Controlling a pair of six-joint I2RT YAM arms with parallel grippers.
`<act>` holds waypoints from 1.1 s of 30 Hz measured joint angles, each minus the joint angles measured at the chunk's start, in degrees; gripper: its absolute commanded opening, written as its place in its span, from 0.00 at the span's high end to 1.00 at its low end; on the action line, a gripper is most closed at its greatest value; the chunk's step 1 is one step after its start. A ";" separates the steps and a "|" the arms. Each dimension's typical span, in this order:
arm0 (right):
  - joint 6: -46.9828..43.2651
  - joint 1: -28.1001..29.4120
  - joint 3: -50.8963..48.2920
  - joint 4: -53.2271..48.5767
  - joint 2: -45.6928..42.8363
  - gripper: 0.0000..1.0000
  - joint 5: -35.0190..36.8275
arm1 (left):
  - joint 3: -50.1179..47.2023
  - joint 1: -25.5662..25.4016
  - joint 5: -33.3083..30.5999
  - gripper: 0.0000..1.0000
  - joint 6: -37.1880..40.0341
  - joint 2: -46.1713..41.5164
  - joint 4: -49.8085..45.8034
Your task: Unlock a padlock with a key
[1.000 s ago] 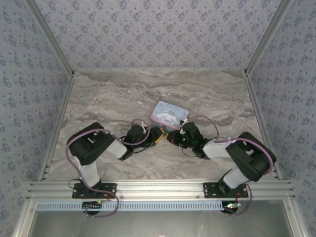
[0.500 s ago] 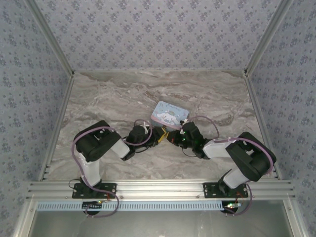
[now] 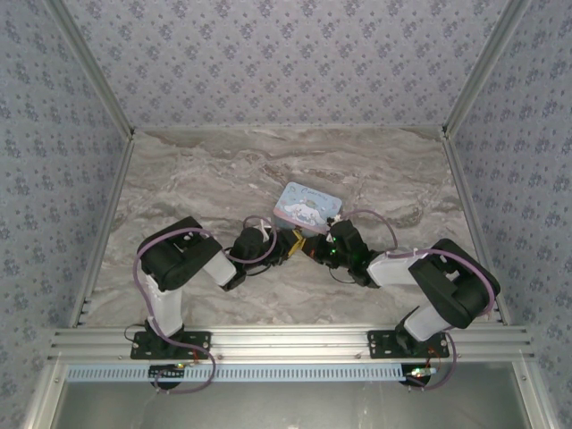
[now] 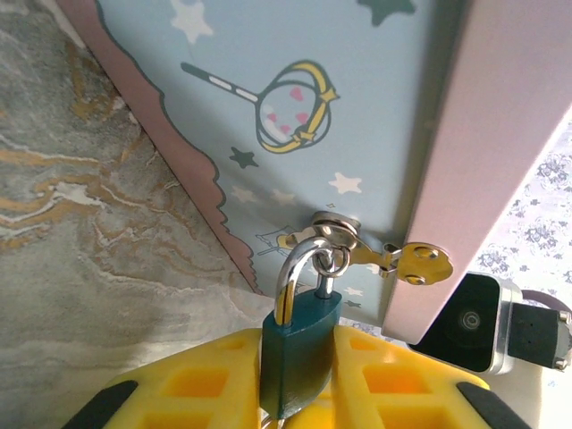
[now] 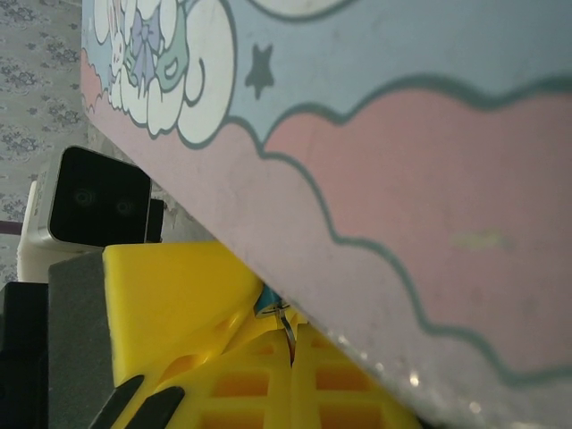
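We see the left fingers (image 4: 192,389) pinch the padlock (image 4: 299,344), steadying it on the clasp (image 4: 332,225) of the tin (image 4: 340,107); the right fingers (image 5: 340,398) pinch the key at the padlock's bottom.

Bench (image 3: 197,179): carries one tin (image 3: 308,207) near its middle, just behind the two arms' fingertips.
Left gripper (image 3: 294,243): just left of the right gripper (image 3: 314,249), the two nearly meeting before the tin's near edge.
Padlock (image 4: 299,344): body between the left fingers (image 4: 206,380), shackle up against the tin's side.
Key (image 4: 413,262): at the bottom of the padlock's body, between the right fingers.
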 measured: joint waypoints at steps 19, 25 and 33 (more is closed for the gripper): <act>-7.30 -1.95 -1.64 -7.23 -9.60 0.44 1.33 | 0.07 -0.26 -0.61 0.93 0.02 0.17 1.09; -17.92 -2.43 -2.16 -15.58 -20.15 0.34 4.66 | 0.07 -0.26 -0.61 0.95 0.04 -0.83 -0.61; -38.84 -2.54 -2.97 -19.91 -36.92 0.05 8.20 | 0.07 -0.24 -0.61 0.99 0.04 -2.91 -4.20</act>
